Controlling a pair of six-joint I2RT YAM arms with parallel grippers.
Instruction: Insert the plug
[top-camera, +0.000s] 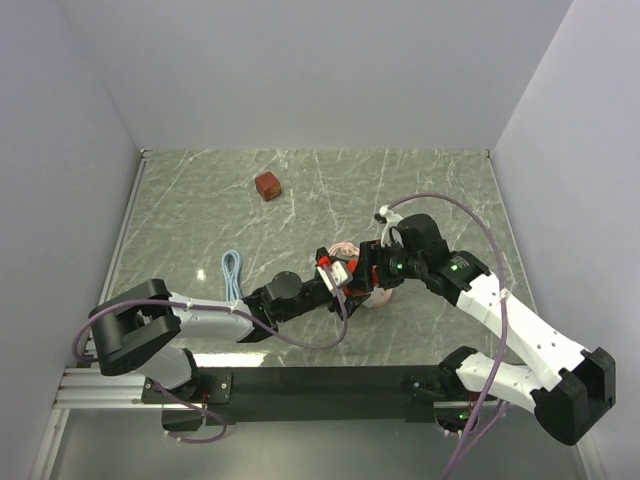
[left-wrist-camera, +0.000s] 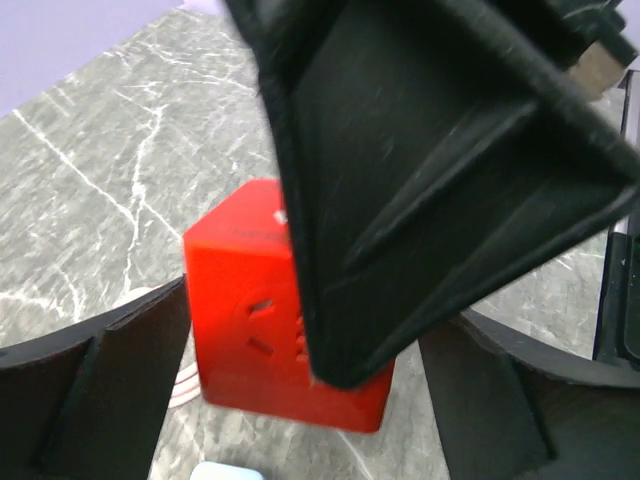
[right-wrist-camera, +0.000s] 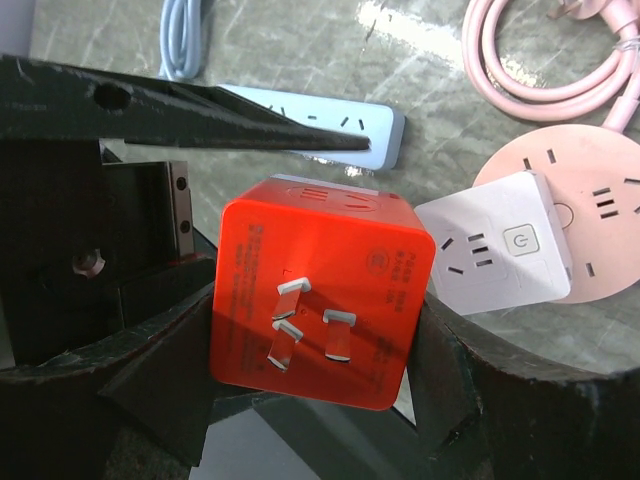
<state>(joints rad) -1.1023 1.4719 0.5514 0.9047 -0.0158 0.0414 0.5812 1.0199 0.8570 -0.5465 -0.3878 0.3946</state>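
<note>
The bright red plug (right-wrist-camera: 320, 300) is held above the table, its three metal prongs facing the right wrist camera. My right gripper (right-wrist-camera: 318, 335) is shut on it, one finger on each side. In the left wrist view the plug (left-wrist-camera: 245, 310) shows a socket face, partly hidden by a right-gripper finger (left-wrist-camera: 430, 160). My left gripper (left-wrist-camera: 300, 410) is open around the plug, with a gap on its right side. Both grippers meet over the table's middle, left gripper (top-camera: 330, 272) and right gripper (top-camera: 365, 272). The light blue power strip (right-wrist-camera: 330, 122) lies just beyond the plug.
A white cube (right-wrist-camera: 495, 250) sits plugged into a round pink power strip (right-wrist-camera: 600, 205) with a coiled pink cable (right-wrist-camera: 540, 70). A light blue cable (top-camera: 232, 272) lies at the left. A darker brownish-red cube (top-camera: 267, 185) stands further back.
</note>
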